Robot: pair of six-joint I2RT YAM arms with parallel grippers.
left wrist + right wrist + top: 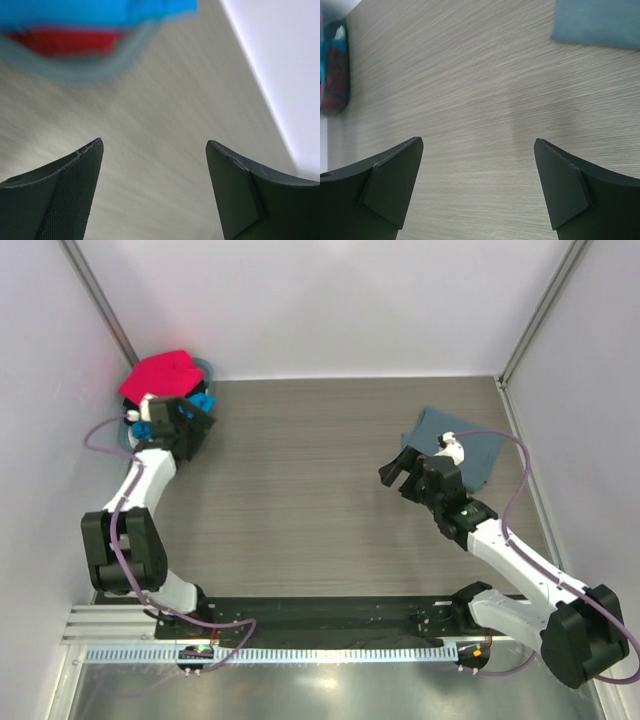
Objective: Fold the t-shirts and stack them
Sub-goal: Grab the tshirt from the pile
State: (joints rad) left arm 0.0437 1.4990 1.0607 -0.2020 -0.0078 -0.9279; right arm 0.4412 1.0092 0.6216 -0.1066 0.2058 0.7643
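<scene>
While both my arms reach out over it, the grey wood-grain table (300,470) fills most of the top view, closed in by white walls (330,300) at the back and both sides.

A teal basket (204,368) sits in the far left corner, against the walls. It is heaped, and a red-pink t-shirt (160,375) lies on top. My left arm crosses the near side of the basket and covers part of what lies below that shirt.

A slate grey-blue t-shirt (482,448) lies folded flat on the table at the far right, close to the right wall. My right wrist overlaps its near left corner from above.

My left gripper (197,430) hangs just beside the basket with its jaws spread wide and nothing between them. My right gripper (400,472) is just left of the grey-blue t-shirt, jaws also wide and empty, with bare table under them.

The left wrist view shows a bright blue t-shirt (100,10) spilling over the basket's blurred rim, with red cloth (65,42) beneath it. The right wrist view catches a corner of the folded shirt at its top right and the basket at its left edge, well apart across the table.
</scene>
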